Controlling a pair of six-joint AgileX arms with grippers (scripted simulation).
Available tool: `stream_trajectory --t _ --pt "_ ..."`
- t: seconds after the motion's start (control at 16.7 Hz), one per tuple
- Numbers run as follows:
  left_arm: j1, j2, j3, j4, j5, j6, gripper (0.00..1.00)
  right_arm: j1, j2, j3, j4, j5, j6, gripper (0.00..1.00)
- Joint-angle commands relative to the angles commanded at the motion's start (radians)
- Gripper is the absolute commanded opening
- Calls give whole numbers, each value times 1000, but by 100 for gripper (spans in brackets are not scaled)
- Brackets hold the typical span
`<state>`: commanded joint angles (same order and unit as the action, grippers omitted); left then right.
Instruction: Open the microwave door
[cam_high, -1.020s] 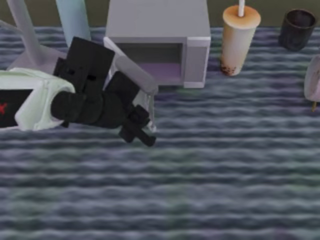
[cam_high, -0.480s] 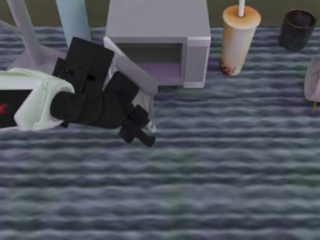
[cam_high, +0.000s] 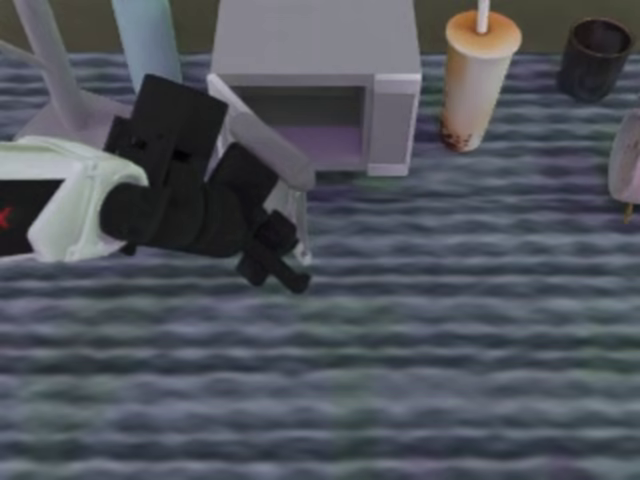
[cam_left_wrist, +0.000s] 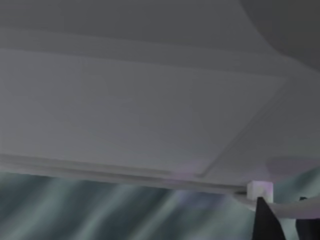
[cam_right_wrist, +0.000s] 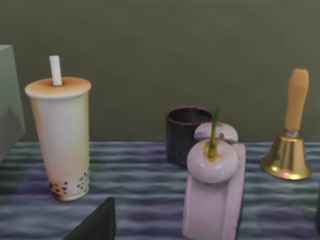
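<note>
The light-grey microwave (cam_high: 315, 40) stands at the back of the table, its purple-tinted cavity showing. The microwave door (cam_high: 270, 140) is swung out toward the front left, hinged at the oven's left side. My left gripper (cam_high: 280, 262) is at the door's free edge, shut on the pale handle bar (cam_high: 300, 225). In the left wrist view the door panel (cam_left_wrist: 125, 110) fills most of the picture, and the dark fingers (cam_left_wrist: 265, 222) sit on either side of the handle (cam_left_wrist: 285, 209). My right arm is out of the top view; its wrist view shows one dark finger (cam_right_wrist: 97, 222) low down, holding nothing.
An orange-beige cup with straw (cam_high: 480, 80) stands right of the microwave, a dark cup (cam_high: 595, 58) farther right. A pink object (cam_high: 628, 165) sits at the right edge, a brass bell (cam_right_wrist: 290, 145) to the right of it. A white stand (cam_high: 55, 90) and pale blue column (cam_high: 148, 40) are back left.
</note>
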<state>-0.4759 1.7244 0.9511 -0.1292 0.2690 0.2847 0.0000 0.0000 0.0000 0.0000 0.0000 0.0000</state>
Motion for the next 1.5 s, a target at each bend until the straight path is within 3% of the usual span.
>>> stream_trajectory --t 0.3,0.84,1.5 --pt "0 0 0 0 0 0 0 0 0 0 0 0 0 100" --pt "32 -11 -8 -23 53 71 0 0 0 0 0 0 0 100" --pt "33 -11 -9 -24 54 73 0 0 0 0 0 0 0 100"
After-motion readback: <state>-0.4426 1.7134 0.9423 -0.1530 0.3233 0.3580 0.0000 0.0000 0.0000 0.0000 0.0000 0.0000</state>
